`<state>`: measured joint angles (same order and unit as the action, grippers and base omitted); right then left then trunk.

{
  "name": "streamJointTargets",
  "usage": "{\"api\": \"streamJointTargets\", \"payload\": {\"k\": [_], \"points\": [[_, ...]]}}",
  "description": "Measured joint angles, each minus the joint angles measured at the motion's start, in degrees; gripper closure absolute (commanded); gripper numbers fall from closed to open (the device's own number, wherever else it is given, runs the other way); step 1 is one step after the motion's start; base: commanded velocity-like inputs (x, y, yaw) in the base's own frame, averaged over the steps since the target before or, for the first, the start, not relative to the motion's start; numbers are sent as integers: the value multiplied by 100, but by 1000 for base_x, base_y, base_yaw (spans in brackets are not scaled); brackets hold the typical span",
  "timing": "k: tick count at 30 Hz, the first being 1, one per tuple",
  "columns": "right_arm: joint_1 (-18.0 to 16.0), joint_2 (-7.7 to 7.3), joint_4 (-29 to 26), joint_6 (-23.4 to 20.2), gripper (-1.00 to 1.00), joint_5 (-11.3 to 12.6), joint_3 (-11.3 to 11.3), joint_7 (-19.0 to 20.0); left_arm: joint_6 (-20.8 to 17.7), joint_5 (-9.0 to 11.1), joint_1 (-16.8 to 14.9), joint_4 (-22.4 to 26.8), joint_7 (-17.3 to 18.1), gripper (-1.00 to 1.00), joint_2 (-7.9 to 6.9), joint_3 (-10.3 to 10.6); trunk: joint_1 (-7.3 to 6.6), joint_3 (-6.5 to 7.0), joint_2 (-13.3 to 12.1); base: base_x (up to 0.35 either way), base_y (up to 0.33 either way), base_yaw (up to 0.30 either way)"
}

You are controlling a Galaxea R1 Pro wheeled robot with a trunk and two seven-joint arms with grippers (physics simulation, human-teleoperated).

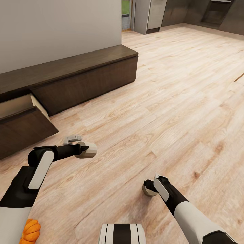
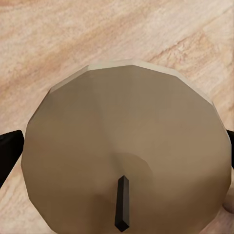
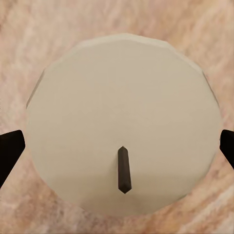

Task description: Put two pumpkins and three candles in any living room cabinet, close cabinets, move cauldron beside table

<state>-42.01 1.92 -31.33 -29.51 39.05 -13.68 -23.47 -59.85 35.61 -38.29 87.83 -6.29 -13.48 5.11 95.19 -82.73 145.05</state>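
The wood floor [image 1: 162,101] ahead is wide and bare. The cabinet [image 1: 84,76] runs along the wall, and its pulled-out drawer [image 1: 23,123] sticks into the floor, near the left end effector [image 1: 86,149].

My arms [image 1: 37,171] are black with white panels and white upper sleeves, and my trunk [image 1: 122,234] below shows white casing with black stripes.

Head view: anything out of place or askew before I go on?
One cabinet front at the left stands pulled out and slanted, its pale inside showing, so the unit is not closed. A pumpkin sits low beside the left arm, outside the cabinet. Each gripper holds a candle.
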Motion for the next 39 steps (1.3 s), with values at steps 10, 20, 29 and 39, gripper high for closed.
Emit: {"api": "streamJointTargets", "payload": {"k": [10,20,29,39], "points": [[-3,0,-131,-80,-100,-85,1,-23,0,-5,2,2,-4,100,-2,-2,5,-66,5,0,0,0],[-2,-3,-152,-37,-100,-122,1,-13,0,1,1,1,-3,100,-1,-1,8,-66,4,0,0,0],[-2,-3,-152,-37,-100,-122,1,-13,0,1,1,1,-2,100,-1,-1,7,-66,4,0,0,0],[-2,-3,-151,-38,100,-123,2,-13,0,1,1,1,-3,100,-1,-1,7,-66,4,0,0,0]]}}
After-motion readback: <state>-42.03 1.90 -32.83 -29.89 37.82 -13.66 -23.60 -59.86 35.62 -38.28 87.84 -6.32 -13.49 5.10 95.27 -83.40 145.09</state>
